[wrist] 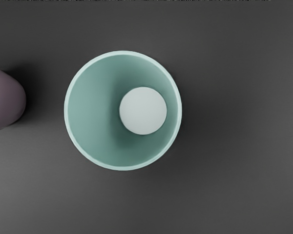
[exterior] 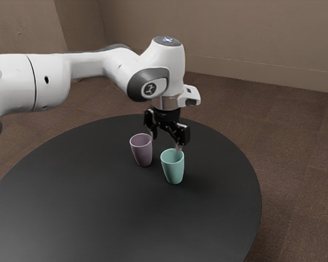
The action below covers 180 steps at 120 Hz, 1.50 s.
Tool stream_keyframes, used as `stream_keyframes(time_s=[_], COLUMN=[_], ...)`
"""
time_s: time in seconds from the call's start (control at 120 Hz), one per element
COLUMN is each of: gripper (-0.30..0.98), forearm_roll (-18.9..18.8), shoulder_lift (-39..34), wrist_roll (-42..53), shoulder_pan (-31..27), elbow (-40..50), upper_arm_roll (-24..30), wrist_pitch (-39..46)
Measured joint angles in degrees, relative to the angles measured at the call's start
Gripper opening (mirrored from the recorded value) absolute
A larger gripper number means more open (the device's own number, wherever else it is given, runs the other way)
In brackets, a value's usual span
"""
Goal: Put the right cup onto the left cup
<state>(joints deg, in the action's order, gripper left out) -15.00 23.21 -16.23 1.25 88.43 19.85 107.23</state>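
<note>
In the exterior view the white arm [exterior: 112,63] comes in from the upper left of the frame and bends down just above the middle, where its black hand [exterior: 165,142] points at the round black counter [exterior: 98,218]. The hand is wide open, its two fingers well apart, with nothing gripped between them. One finger comes down by the rim of the purple cup [exterior: 142,151], a little left of the frame's middle; the other ends at the rim of the green cup [exterior: 173,168], just right of the middle and slightly lower in the frame. I cannot tell whether either finger touches a cup. Both cups stand upright on the counter, near each other but apart, with their mouths up, and neither is inside the other. In the wrist view the camera looks down into the green cup, which shows its pale rim, smooth inner wall and a lighter round bottom; the purple cup is beside it, partly cut off by the frame's edge, with a gap of dark counter between. Behind the counter in the exterior view are the brown floor [exterior: 300,147] and, across the top of the frame, a beige wall [exterior: 251,33].
</note>
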Motion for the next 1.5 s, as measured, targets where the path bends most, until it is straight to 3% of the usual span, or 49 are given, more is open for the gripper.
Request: stream_keyframes(time_s=[0.417,1.2,1.317,1.5], gripper=[0.69,0.69,0.62,0.37], forearm_roll=[-4.0,-7.2,-8.2,-8.5], shoulder_lift=[5.9,14.6,15.0,15.2], wrist_roll=[-4.1,-6.7,-6.8,-7.2], shoulder_pan=[-0.1,0.2,0.2,0.2], elbow=[-0.6,-4.1,-4.1,-4.1], upper_arm_roll=[1.5,1.8,1.8,1.6], wrist_pitch=[5.1,10.2,11.1,12.0])
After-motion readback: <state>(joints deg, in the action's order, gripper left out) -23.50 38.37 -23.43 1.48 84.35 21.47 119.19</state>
